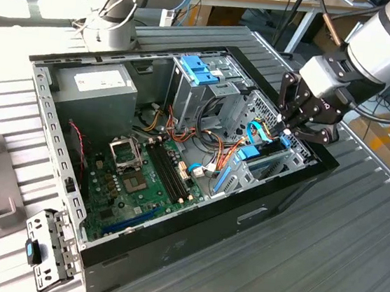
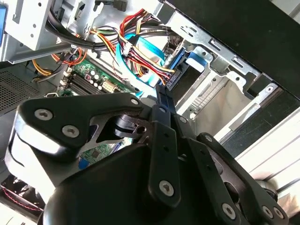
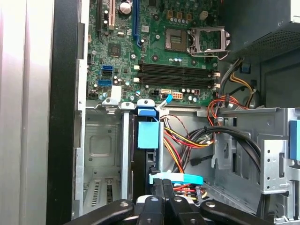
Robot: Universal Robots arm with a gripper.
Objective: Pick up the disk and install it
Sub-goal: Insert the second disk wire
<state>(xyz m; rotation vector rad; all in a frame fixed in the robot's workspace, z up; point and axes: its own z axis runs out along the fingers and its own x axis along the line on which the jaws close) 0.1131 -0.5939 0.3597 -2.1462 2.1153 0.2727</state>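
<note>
1. Nearest the lens, at the exterior view's left, a small metal bracket (image 1: 46, 249) with a blue latch is lying loose on the slatted bench (image 1: 355, 228), apparently set aside out of the work.
2. Beside it, the open computer case (image 1: 170, 242) is lying on its side, so that its inside is facing up for the arm.
3. Inside, the grey power supply (image 1: 96, 89) is sitting in the far corner; its white label is carrying print too small to read.
4. The green motherboard (image 1: 142, 175) is covering the case floor, with a blue bracket (image 1: 198, 70) sitting on the metal cage behind it.
5. Further right, the disk (image 1: 254, 155) is standing on edge in the drive bay at the case's front wall, its blue rail (image 3: 149, 133) lining up with the bay, so it looks seated or nearly so.
6. The claw (image 1: 285, 136) is hanging just above the disk, fingers pressed together and pinching nothing, just beside a curved blue cable (image 3: 180, 178) in the first wrist view.
</note>
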